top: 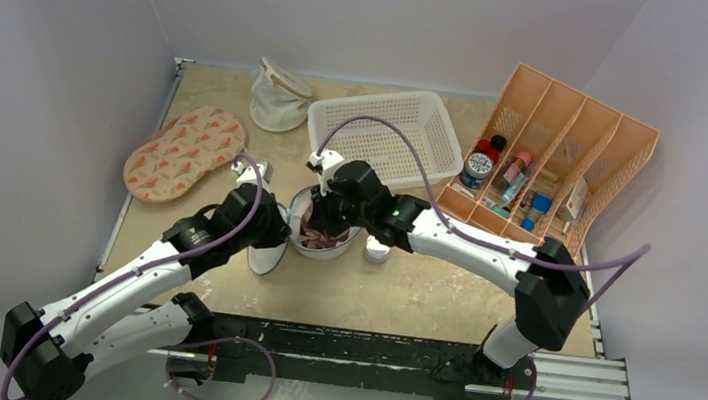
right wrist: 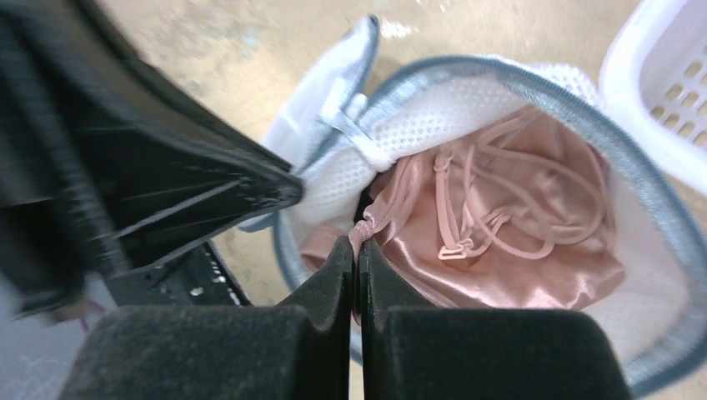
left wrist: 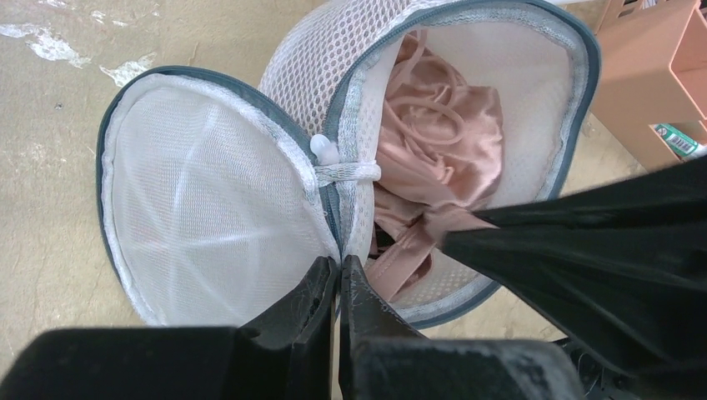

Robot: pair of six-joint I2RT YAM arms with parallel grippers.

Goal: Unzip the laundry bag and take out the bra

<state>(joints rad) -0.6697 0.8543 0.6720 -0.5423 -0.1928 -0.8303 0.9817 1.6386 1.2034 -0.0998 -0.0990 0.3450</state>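
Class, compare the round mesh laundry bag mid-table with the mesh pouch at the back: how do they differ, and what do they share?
Rim: the laundry bag has grey-blue edging; the mesh pouch has tan. State: the laundry bag is open, lid flopped aside, pink bra showing; the mesh pouch looks closed, contents unseen. Both are white mesh.

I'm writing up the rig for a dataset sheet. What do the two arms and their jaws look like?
The left arm and right arm have white link shells with black joint housings; a purple cable loops along each. The left gripper and right gripper have matte black, tapering jaws.
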